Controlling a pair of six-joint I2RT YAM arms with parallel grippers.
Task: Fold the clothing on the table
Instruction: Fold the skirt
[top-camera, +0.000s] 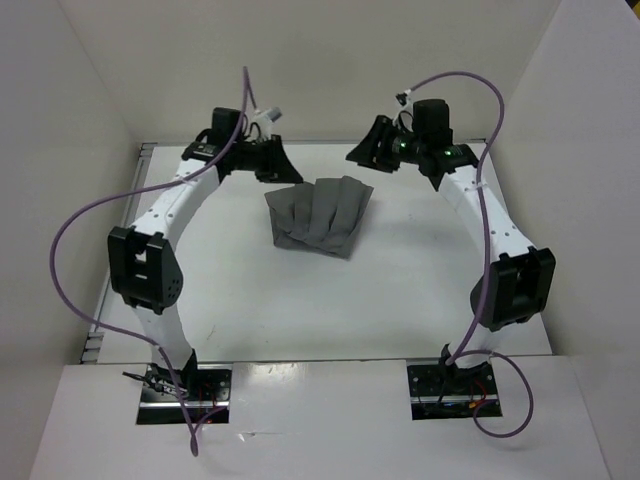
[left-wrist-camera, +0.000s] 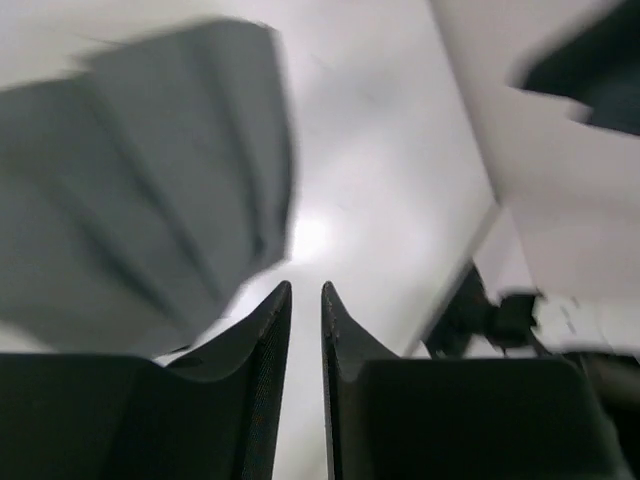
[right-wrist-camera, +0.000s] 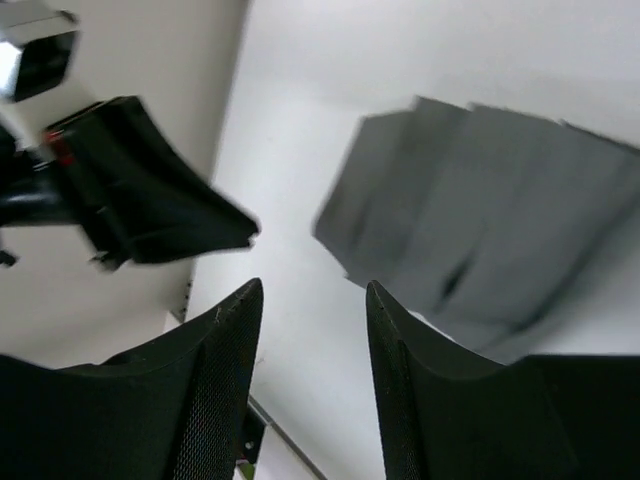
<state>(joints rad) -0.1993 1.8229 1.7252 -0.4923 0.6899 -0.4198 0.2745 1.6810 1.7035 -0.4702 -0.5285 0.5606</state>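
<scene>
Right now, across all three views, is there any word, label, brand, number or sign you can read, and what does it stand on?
No readable text in any view.
skirt: plain grey pleats, no tag or print showing.
table: bare white, no marks.
left base plate and right base plate: only wiring visible; any print there is too small to tell.
Both wrist views: blurred, no lettering.
</scene>
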